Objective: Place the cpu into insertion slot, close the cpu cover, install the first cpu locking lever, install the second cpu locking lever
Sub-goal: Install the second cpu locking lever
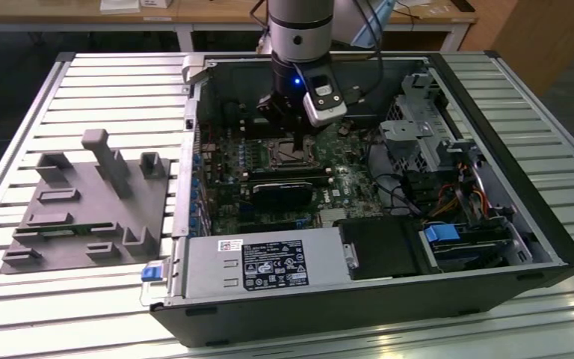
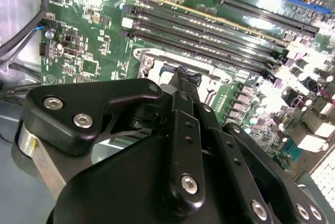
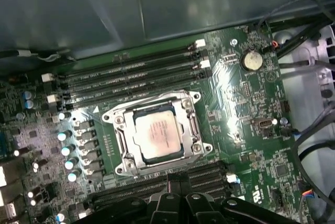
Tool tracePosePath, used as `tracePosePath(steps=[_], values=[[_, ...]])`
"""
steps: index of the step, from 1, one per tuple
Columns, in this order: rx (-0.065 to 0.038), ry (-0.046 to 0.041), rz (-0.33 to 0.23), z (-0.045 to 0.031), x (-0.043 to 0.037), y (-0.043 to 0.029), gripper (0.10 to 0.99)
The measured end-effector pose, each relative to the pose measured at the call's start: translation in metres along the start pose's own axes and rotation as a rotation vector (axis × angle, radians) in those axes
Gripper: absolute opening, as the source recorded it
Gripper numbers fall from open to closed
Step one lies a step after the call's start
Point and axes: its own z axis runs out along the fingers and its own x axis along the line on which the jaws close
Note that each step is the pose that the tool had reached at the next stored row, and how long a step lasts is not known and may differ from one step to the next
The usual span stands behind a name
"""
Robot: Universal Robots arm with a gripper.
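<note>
The cpu (image 3: pixel 157 136) lies flat in the insertion slot (image 1: pixel 289 153), its silvery top facing up in the first wrist view. The cpu cover (image 3: pixel 189 130), a silver frame, lies down around the chip with the top showing through its window. How the two locking levers stand I cannot tell. My gripper (image 3: pixel 178 179) hangs just above the board at one edge of the socket, its black fingers pressed together with nothing visible between them. In the second wrist view the gripper (image 2: pixel 183 72) points at the socket's silver rim (image 2: pixel 152 59). In the exterior view the gripper (image 1: pixel 292 134) is over the socket.
Long black memory slots (image 3: pixel 131 77) run on both sides of the socket. A black block (image 1: pixel 277 194) and the power supply (image 1: pixel 257 262) sit nearer the case front. Drive cages and cables (image 1: pixel 447 187) crowd the exterior view's right. A grey fixture (image 1: pixel 78 202) stands outside the case.
</note>
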Motion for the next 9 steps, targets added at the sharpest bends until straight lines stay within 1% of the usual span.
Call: tracePosePath(steps=[2, 3, 6, 7, 9], values=[[-0.004, 0.0011, 0.0, 0.0005, -0.0001, -0.0024, 0.102], [-0.008, 0.0022, 0.001, 0.0008, 0.0, -0.0035, 0.102], [-0.031, 0.0079, 0.002, 0.0017, 0.0005, -0.0071, 0.102], [-0.036, 0.0092, 0.003, 0.002, 0.0006, -0.0082, 0.102], [-0.042, 0.0107, 0.003, 0.0024, 0.001, -0.0102, 0.102]])
